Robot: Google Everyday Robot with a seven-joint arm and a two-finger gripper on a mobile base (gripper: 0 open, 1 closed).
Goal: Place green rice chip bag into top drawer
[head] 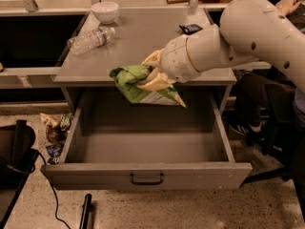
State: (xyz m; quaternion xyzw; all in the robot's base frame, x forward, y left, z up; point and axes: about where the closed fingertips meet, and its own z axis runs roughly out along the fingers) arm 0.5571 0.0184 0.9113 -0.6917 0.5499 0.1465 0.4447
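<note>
Here, the cream two-finger tool (150, 77) at the centre of the frame is clamped on the crinkly bright green rice chip bag (129, 80). The bag hangs in the air at the front edge of the flat grey cabinet surface (143, 46), above the rear of the wide grey metal top drawer (95, 174). The drawer stands pulled out toward the lower frame, with a dark curved handle (147, 179) centred on its front panel. On the surface, upper left: a clear plastic water bottle (90, 39) lying on its side and a round white bowl (105, 11). Upper right of centre: a small black packet (190, 28).
</note>
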